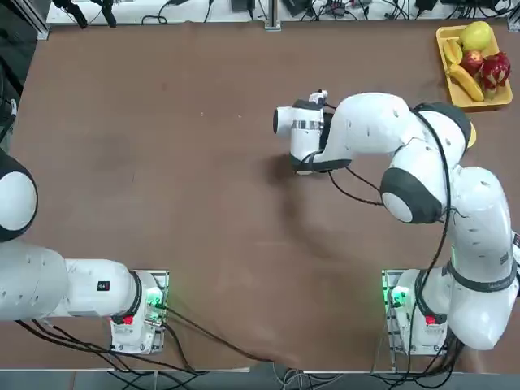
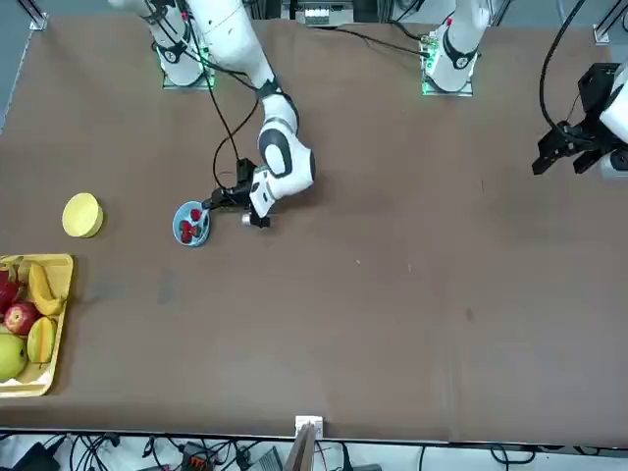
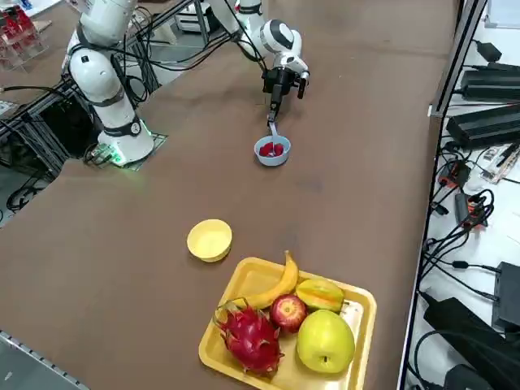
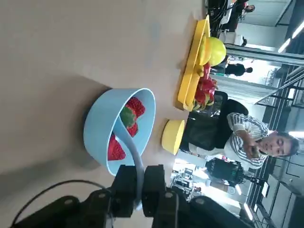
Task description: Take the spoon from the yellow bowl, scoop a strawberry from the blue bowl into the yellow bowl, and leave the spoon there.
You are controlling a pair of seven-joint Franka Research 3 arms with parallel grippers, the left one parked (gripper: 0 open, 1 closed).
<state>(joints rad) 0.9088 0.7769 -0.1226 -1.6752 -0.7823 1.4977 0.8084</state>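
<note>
Right side view: right gripper (image 3: pixel 272 119), jaws clamped on spoon (image 3: pixel 274 133). Long axis drops toward 6 o'clock, bowl-end among strawberries (image 3: pixel 266 149) in blue bowl (image 3: pixel 272 161). Yellow bowl (image 3: pixel 210 240): 7 o'clock from it, likely carry direction.

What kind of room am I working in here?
Probably a robotics lab: arms bolted to a big brown table, cables and black equipment boxes along its edge, and a seated person beyond.

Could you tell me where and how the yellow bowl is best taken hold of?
Probably by the rim of the yellow bowl, from above, one finger inside and one outside: it stands upright and open, away from the fruit tray.
</note>
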